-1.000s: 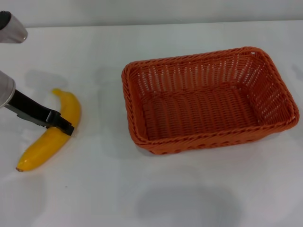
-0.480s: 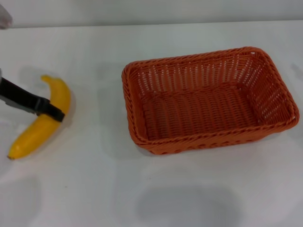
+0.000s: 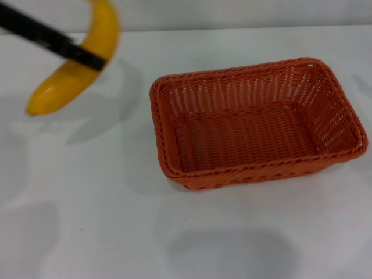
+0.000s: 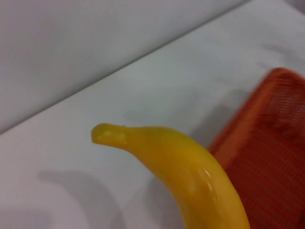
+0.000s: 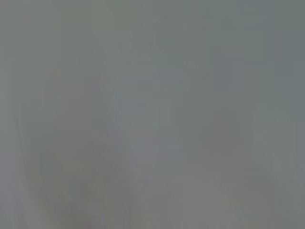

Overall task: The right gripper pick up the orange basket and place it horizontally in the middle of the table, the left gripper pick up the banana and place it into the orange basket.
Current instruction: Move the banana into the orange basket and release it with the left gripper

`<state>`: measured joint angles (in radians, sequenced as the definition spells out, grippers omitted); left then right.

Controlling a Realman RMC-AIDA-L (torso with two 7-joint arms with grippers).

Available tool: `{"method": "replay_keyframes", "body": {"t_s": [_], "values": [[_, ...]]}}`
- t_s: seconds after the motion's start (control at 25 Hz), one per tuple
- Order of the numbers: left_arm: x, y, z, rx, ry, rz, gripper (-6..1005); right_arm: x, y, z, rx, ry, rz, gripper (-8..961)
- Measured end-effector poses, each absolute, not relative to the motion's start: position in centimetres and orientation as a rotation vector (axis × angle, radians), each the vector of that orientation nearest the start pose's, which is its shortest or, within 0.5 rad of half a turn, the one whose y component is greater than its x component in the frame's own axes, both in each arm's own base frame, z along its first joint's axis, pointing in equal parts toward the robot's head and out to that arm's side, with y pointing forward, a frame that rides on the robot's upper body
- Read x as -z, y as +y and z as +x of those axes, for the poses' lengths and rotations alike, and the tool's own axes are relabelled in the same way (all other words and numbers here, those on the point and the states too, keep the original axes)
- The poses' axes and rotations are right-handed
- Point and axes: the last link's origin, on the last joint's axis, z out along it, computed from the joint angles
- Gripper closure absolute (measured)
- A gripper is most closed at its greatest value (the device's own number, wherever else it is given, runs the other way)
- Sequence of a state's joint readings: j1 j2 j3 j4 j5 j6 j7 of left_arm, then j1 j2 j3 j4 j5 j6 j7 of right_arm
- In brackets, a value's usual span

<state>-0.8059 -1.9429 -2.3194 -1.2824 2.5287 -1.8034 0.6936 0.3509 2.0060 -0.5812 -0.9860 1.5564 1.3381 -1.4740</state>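
Note:
The yellow banana hangs in the air at the upper left of the head view, above the white table. My left gripper is shut on the banana at its middle, black fingers crossing it. The left wrist view shows the banana close up, with the orange basket beyond it. The orange basket rests lengthwise on the table at centre right, with nothing inside. The right gripper is out of view; its wrist view shows only a plain grey surface.
The table's far edge meets a grey wall at the top. Bare white tabletop lies to the left of and in front of the basket.
The left gripper has lifted the banana off the table, up and slightly right toward the basket. The basket has not moved.

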Motion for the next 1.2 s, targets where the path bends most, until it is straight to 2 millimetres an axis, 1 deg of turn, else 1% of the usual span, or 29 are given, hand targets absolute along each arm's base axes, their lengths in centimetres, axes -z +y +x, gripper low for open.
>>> {"method": "replay_keyframes", "body": {"t_s": [0.04,0.08,0.16,0.28,0.36,0.48,0.6,0.76,1.0,1.2], "values": [[-12.0,39.8,-15.0,-0.113,-1.024,-2.571,451,-15.8,35.0,29.1,-0.928,0.716,-1.988,115],[-10.8,40.5,-11.8,-0.150,-0.901,-2.667,447,-15.8,35.0,29.1,-0.933,0.710,-1.986,115],[-9.4,40.9,-10.0,-0.204,-0.826,-2.719,439,-15.9,35.0,28.9,-0.941,0.700,-1.985,115],[-6.4,41.5,-6.6,-0.286,-0.689,-2.794,427,-15.7,35.1,28.6,-0.955,0.684,-1.991,115],[-4.4,41.6,-5.0,-0.334,-0.614,-2.831,419,-15.6,35.1,28.6,-0.967,0.672,-1.991,115],[-1.3,41.1,-3.1,-0.398,-0.493,-2.876,408,-15.4,35.1,28.6,-0.975,0.660,-1.994,115],[1.0,40.6,-2.0,-0.401,-0.387,-2.897,396,-15.1,35.0,28.7,-0.976,0.659,-2.004,115],[2.8,40.1,-1.3,-0.383,-0.292,-2.916,380,-14.7,34.7,29.1,-0.971,0.667,-2.007,115],[3.9,39.5,-1.6,-0.330,-0.316,-2.964,356,-14.5,34.4,29.6,-0.966,0.682,-2.004,115],[4.1,39.6,-2.5,-0.308,-0.370,-2.965,336,-14.5,34.3,29.7,-0.960,0.684,-2.004,115]]}}
